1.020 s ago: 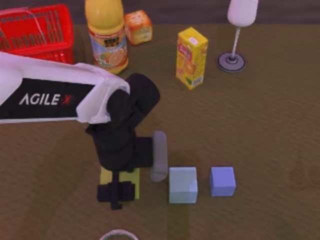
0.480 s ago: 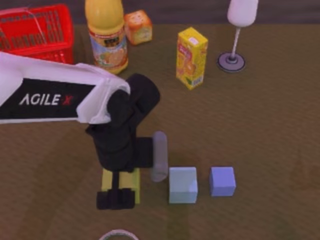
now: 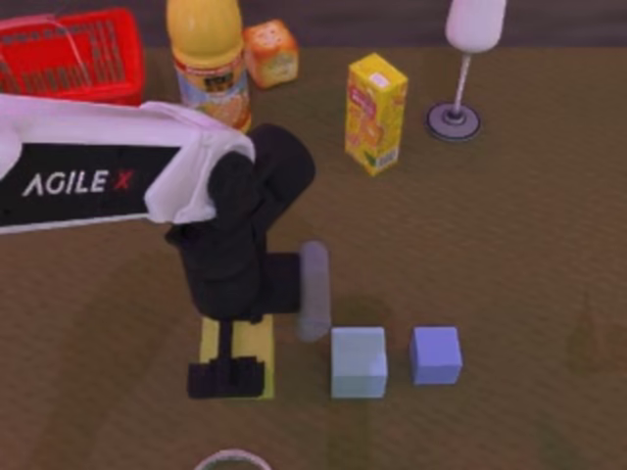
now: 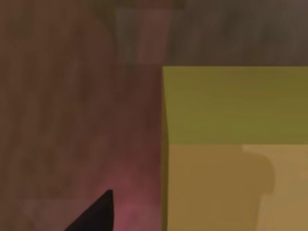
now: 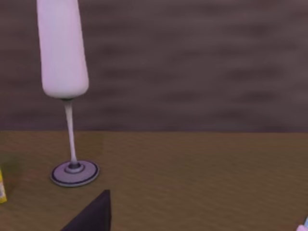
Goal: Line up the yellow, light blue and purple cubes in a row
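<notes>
The yellow cube (image 3: 263, 345) rests on the table, left end of a row with the light blue cube (image 3: 359, 362) and the purple cube (image 3: 436, 354). Small gaps separate the three. My left gripper (image 3: 227, 377) hovers right over the yellow cube, open. In the left wrist view the yellow cube (image 4: 236, 144) fills the lower right, and table shows between it and one dark fingertip (image 4: 96, 216). My right arm is out of the top view. The right wrist view shows a single dark fingertip (image 5: 96, 214) above bare table, nothing held.
Along the back stand a red basket (image 3: 69, 59), an orange juice bottle (image 3: 208, 69), a small orange box (image 3: 271, 54), a yellow juice carton (image 3: 375, 113) and a wine glass (image 3: 456, 119). A white rim (image 3: 232, 457) pokes in at the front edge.
My left arm has lifted slightly and drawn back, so more of the yellow cube shows under it. The three cubes have stayed where they were.
</notes>
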